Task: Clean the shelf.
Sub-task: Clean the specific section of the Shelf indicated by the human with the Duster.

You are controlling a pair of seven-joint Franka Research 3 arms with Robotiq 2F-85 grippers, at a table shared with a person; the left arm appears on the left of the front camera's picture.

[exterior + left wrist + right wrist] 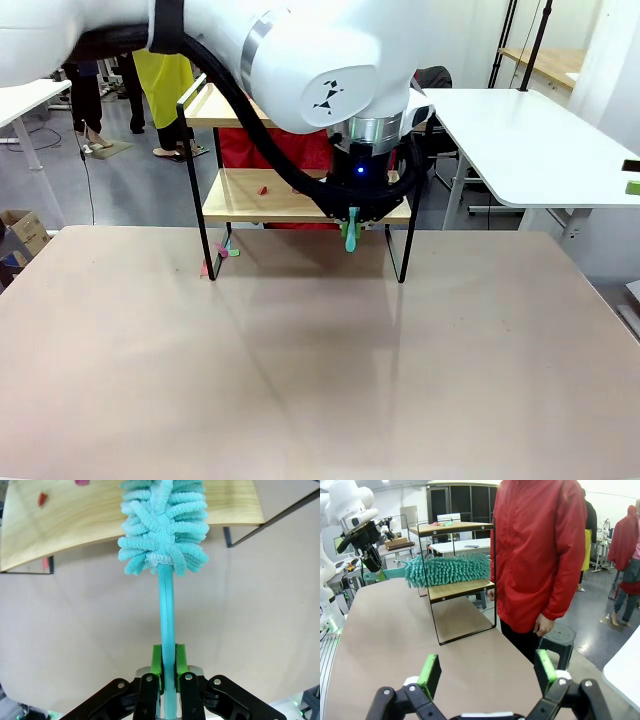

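The shelf (250,205) stands at the far middle of the table, two wooden boards in a black frame. My left gripper (350,235) hangs in front of its lower board, shut on the teal handle of a fluffy duster (165,525). The duster head lies on the lower board (90,515), reaching along it in the right wrist view (447,569). A red scrap (43,499) sits on that board, left of the duster. My right gripper (487,672) stays open and empty over the table, well short of the shelf (462,587).
A person in a red jacket (540,555) stands right behind the shelf. Small pink and green scraps (222,250) lie on the table by the shelf's left leg. A white table (530,140) is at the right, a black stool (557,637) beside the person.
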